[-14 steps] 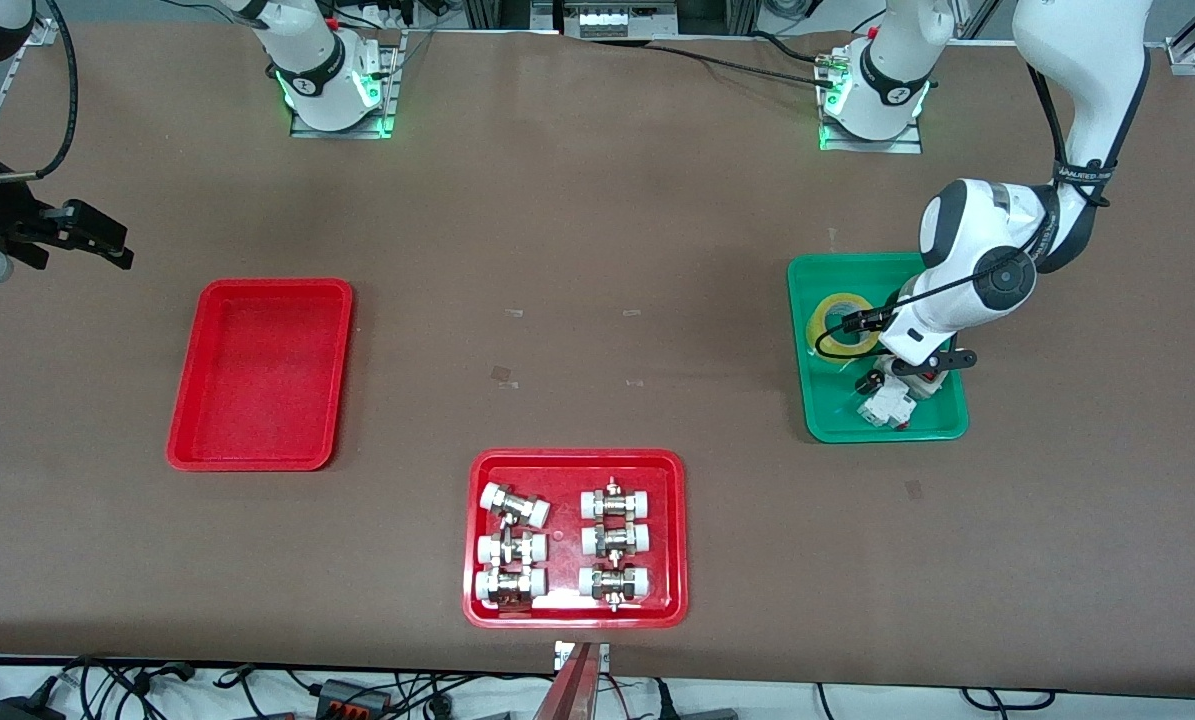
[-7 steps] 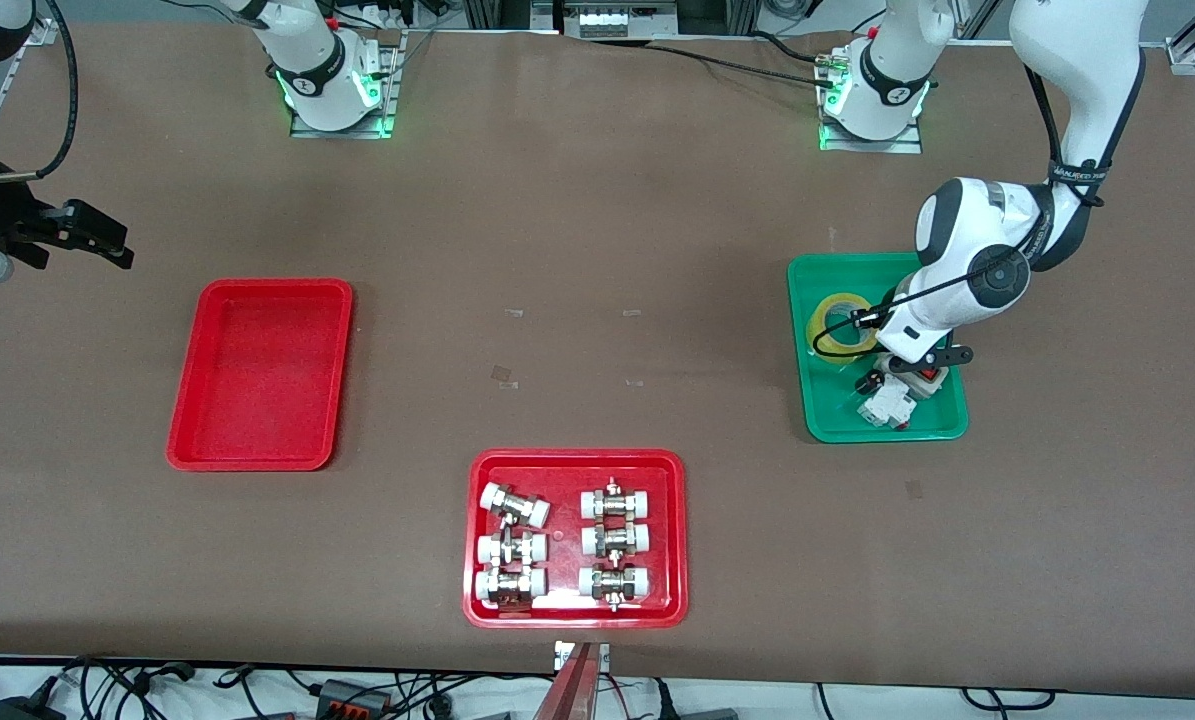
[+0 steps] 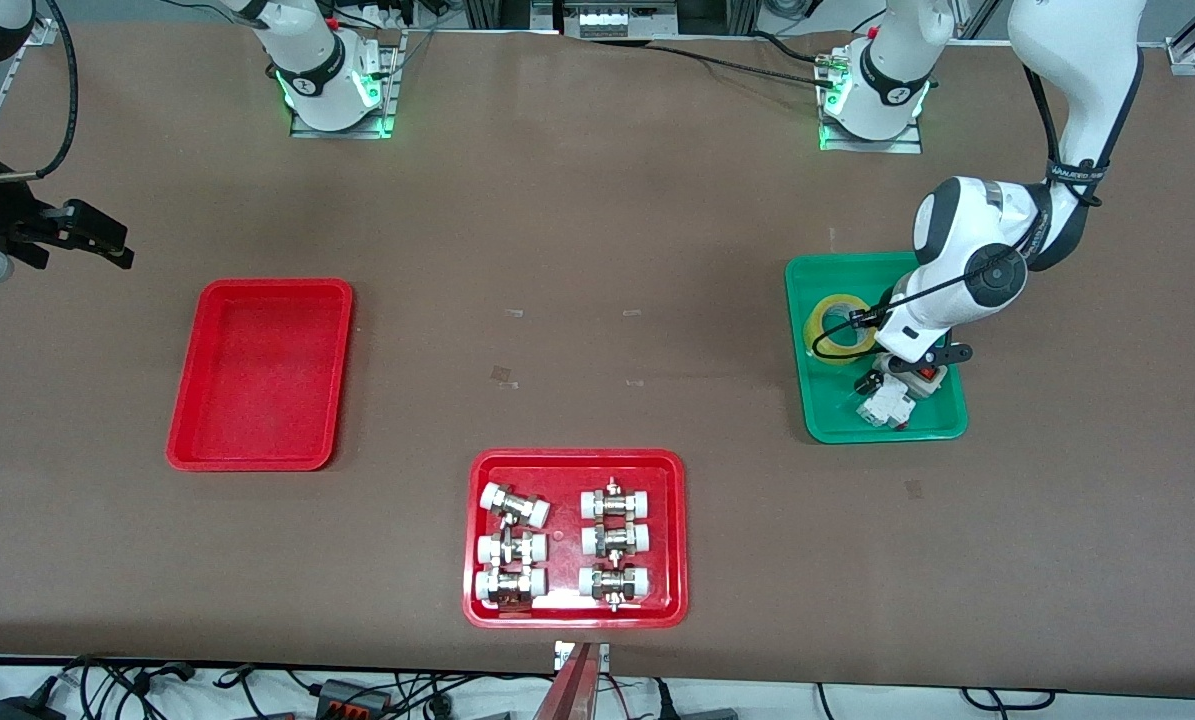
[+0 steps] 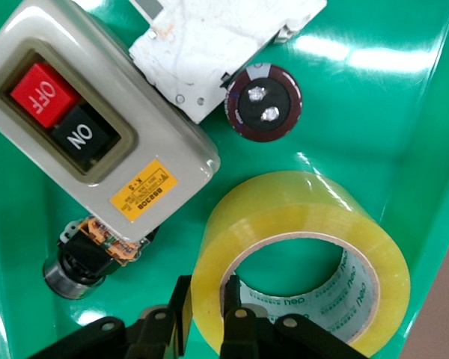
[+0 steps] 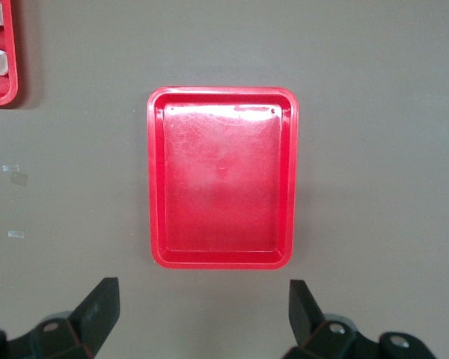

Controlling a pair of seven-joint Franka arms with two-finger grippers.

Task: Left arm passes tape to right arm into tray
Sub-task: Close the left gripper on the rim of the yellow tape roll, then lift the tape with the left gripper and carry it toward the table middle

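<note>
The yellow tape roll point(image 3: 837, 328) lies flat in the green tray point(image 3: 837, 264) toward the left arm's end of the table. In the left wrist view the left gripper point(image 4: 204, 314) is shut on the roll's wall point(image 4: 299, 217), with one finger outside the ring and one inside its hole. The tape rests on the tray floor. The right gripper point(image 3: 92, 235) waits open and empty in the air at the right arm's end of the table; its fingers point(image 5: 101, 307) frame bare table beside the plain red tray point(image 5: 222, 179). That tray point(image 3: 262, 370) is empty.
The green tray also holds a grey OFF/ON switch box point(image 4: 82, 127), a white part point(image 4: 209, 45), a dark round capacitor point(image 4: 263, 102) and a small black and orange part point(image 4: 86, 258), all close to the tape. A red tray with metal fittings point(image 3: 575, 600) sits near the front edge.
The left wrist has shifted slightly toward the tape, and the tape and green tray have nudged a little toward the table's middle. The right arm has not moved.
</note>
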